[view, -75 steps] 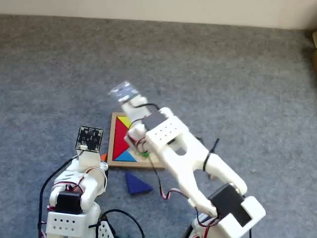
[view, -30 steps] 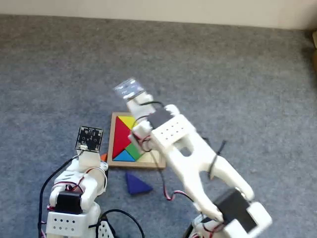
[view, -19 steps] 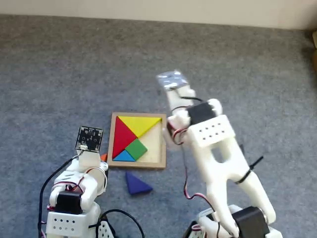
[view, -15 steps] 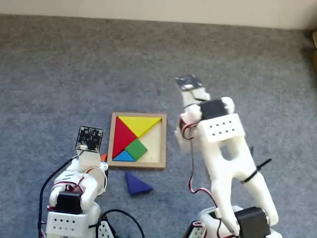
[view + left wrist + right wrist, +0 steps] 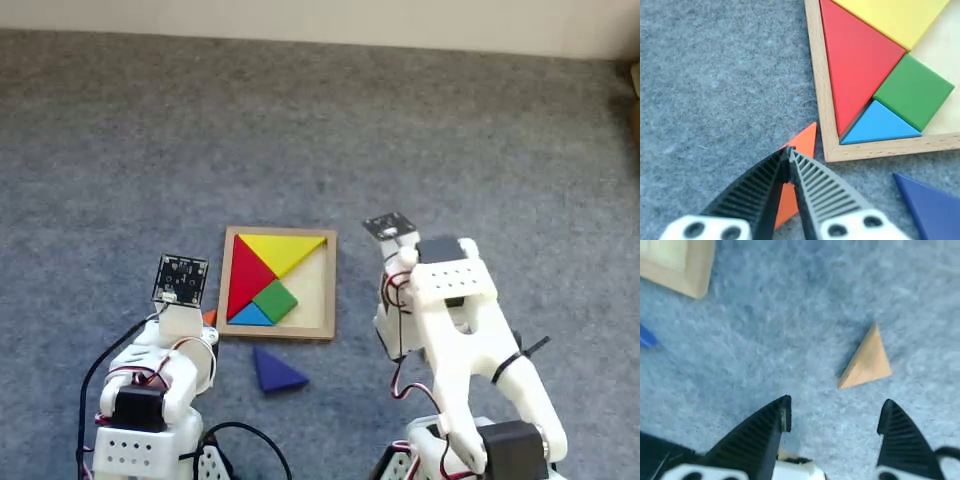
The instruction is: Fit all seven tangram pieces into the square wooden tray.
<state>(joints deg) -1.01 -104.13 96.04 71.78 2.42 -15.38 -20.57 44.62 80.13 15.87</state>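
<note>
High view gives you the square wooden tray (image 5: 331,290) on the grey carpet (image 5: 450,130), between the two arms and a little ahead of them. Four pieces lie in it: a yellow triangle (image 5: 283,250) along the far edge; a red triangle (image 5: 243,277) along the left edge; a green square (image 5: 274,299) against the red one; a light blue triangle (image 5: 250,314) in the near left corner. The right part of the tray floor is bare wood. A dark blue triangle (image 5: 276,370) lies on the carpet just in front of the tray's near rim, apart from it. Your left wrist view puts an orange parallelogram (image 5: 807,140) just outside the tray's near left corner; your right wrist view shows a tan triangle (image 5: 867,362) flat on the carpet, well apart from the tray corner.

The left arm (image 5: 160,385) is folded back at the near left, its wrist camera over the orange piece. The left gripper (image 5: 789,152) has its fingers pressed together, tips over the orange parallelogram and covering its middle (whether they touch it, you cannot tell). The right arm (image 5: 460,330) stands to the right of the tray, bent over with its wrist pointing down; the right gripper (image 5: 835,415) is spread wide above the carpet, the tan triangle lying just beyond its fingertips.
</note>
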